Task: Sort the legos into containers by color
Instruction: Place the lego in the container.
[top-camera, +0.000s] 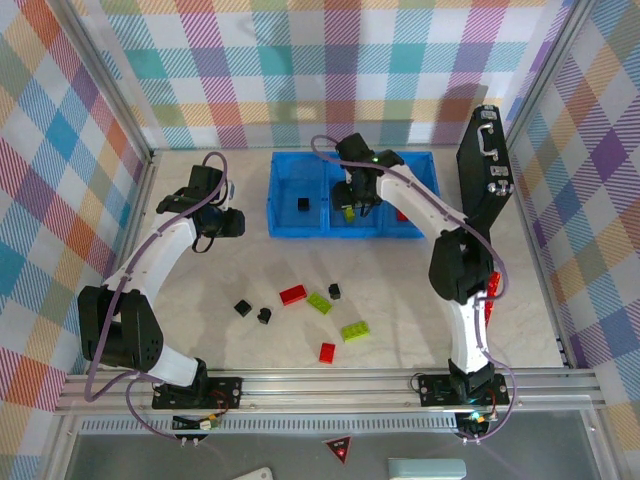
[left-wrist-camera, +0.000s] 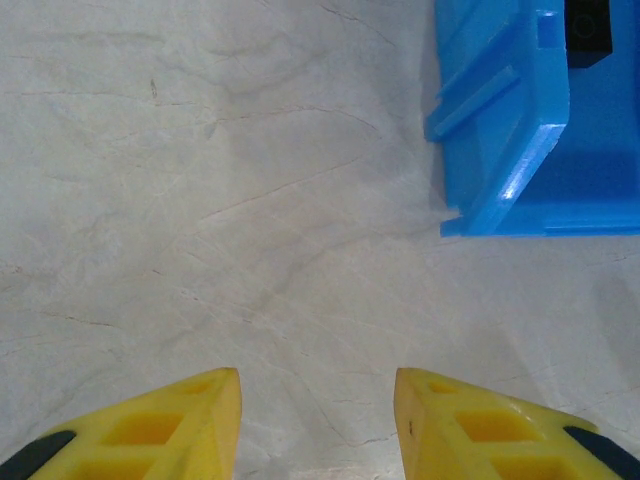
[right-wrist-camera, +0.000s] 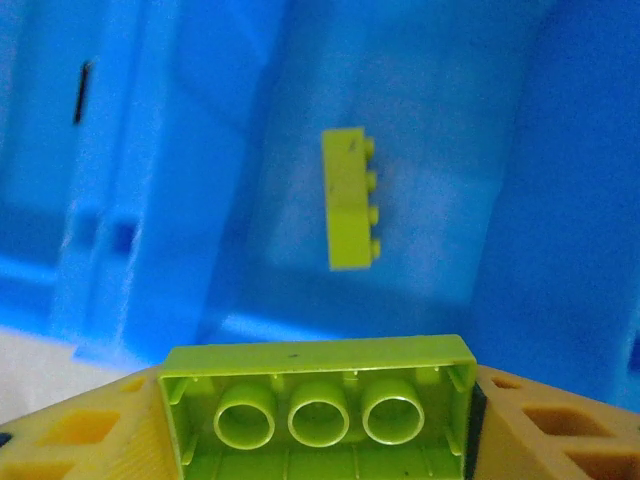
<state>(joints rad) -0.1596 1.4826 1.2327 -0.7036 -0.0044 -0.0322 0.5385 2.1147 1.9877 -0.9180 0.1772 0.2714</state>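
My right gripper (right-wrist-camera: 320, 440) hangs over the middle compartment of the blue tray (top-camera: 298, 233), which sits along the far edge of the table (top-camera: 200, 330). It is clamped on a lime brick (right-wrist-camera: 318, 365), turned so I see its hollow underside with three round tubes in a row. Below it a second lime brick (right-wrist-camera: 350, 198) lies on its side on the compartment floor, four studs pointing right in the wrist view. The left compartment holds a black brick (top-camera: 303, 205), and a red piece (top-camera: 402, 213) shows in the right one. My left gripper (left-wrist-camera: 318, 430) hovers over bare table just off the tray's left end, fingers (left-wrist-camera: 200, 420) parted with nothing between them. Seven loose bricks (top-camera: 293, 294) lie mid-table toward the near edge: three black, two red, two lime.
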